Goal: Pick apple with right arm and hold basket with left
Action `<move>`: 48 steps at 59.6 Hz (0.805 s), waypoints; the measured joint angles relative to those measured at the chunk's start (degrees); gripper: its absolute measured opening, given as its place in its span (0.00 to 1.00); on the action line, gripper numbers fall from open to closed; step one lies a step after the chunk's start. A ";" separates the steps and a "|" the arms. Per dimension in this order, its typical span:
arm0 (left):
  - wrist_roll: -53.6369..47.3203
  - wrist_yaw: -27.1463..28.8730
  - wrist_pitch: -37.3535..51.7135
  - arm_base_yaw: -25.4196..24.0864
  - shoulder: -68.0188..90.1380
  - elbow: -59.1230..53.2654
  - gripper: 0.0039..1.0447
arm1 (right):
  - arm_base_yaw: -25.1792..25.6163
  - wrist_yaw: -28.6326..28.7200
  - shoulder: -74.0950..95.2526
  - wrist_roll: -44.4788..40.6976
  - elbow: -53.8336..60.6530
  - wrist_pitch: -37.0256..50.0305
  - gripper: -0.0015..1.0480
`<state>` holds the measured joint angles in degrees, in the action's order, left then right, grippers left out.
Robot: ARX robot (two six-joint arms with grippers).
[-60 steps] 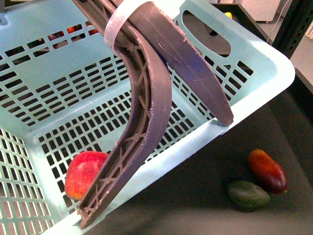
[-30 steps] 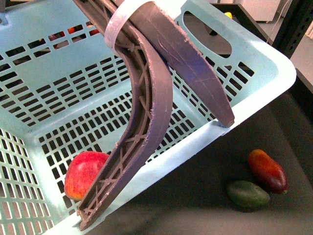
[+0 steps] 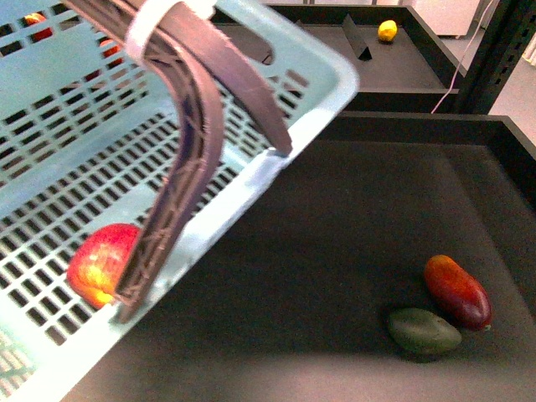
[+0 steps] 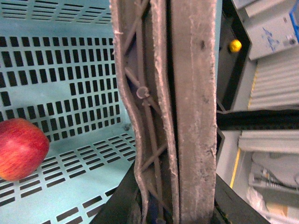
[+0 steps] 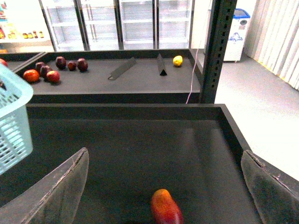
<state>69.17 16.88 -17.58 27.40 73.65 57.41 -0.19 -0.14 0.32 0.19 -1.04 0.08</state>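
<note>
**Apple in the basket, left pincer on the handle**

You have the apple (image 3: pixel 99 264) lying on the slotted floor of the pale blue basket (image 3: pixel 50 109), just beside its brownish-purple handle. It is round and red, finely streaked, with a yellow-cream patch on one side. The left pincer is clamped on the basket's handle, one finger on each side, and the basket sits tilted. Your right pincer (image 5: pixel 164 154) hangs with its fingers wide apart over the dark desk (image 3: pixel 335 218). A red-orange elongated fruit (image 3: pixel 457 291) lies there, with a dark green oval fruit (image 3: pixel 424 331) just beside it.
</note>
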 joint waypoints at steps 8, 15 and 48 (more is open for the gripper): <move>6.97 -3.37 -2.86 -5.88 0.28 0.00 0.18 | 0.00 0.02 0.00 0.00 0.00 0.00 0.92; 12.09 -6.36 -2.19 -12.02 2.75 0.00 0.18 | 0.00 0.02 0.00 0.00 0.02 0.00 0.92; 12.48 -9.88 4.09 -25.92 19.61 3.56 0.17 | 0.00 0.02 0.00 0.00 0.00 0.00 0.92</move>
<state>81.65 7.01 -13.50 1.48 93.25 60.97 -0.19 -0.12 0.32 0.19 -1.04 0.08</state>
